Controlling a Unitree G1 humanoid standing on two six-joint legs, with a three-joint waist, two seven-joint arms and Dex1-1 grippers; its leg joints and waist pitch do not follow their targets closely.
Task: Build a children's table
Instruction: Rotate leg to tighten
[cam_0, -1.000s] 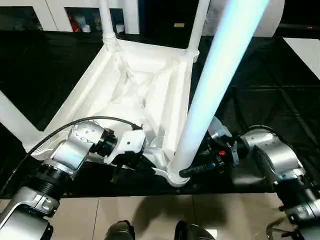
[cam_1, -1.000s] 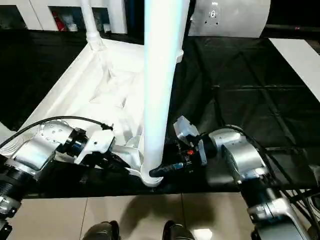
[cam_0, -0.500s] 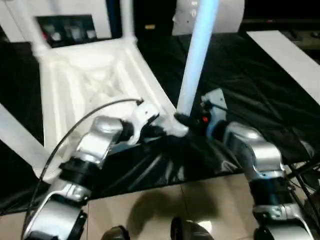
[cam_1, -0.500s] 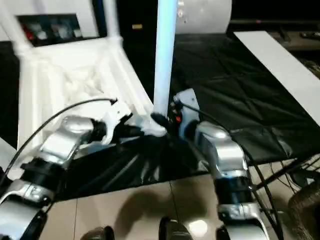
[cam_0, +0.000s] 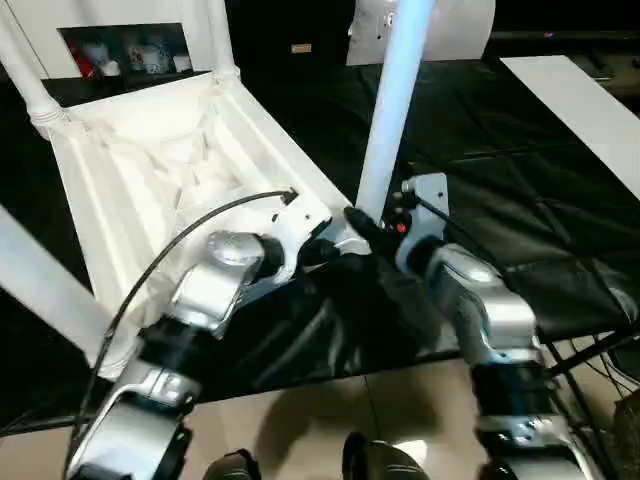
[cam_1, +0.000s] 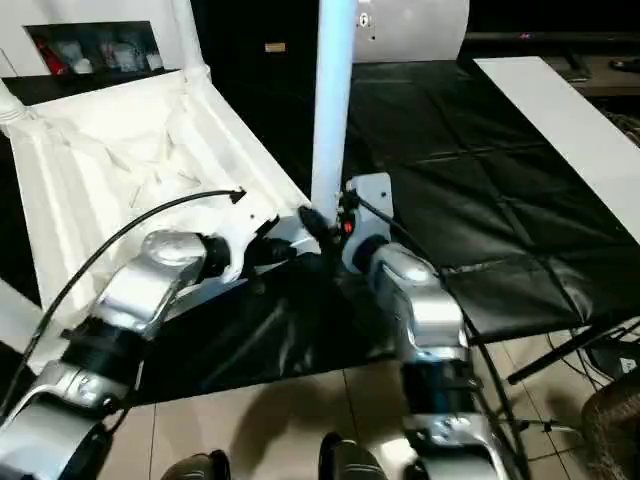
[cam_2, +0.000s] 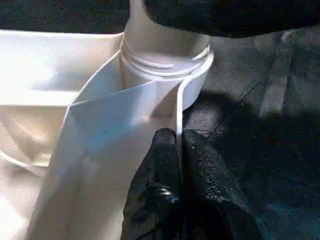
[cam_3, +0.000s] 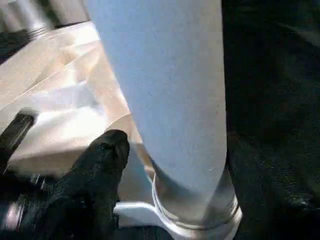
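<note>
The top lies underside up on the black sheet. Left gripper pinches the rim by the near socket, steadying it. Right gripper is open around the upright leg, not gripping it.

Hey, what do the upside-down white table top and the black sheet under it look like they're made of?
The white ribbed table top looks like moulded plastic: thin walls, stiffening ribs, smooth slightly glossy skin. The black sheet beneath looks like thin plastic film or coated fabric, judging by its creases, fold lines and sheen; which one is unclear.
</note>
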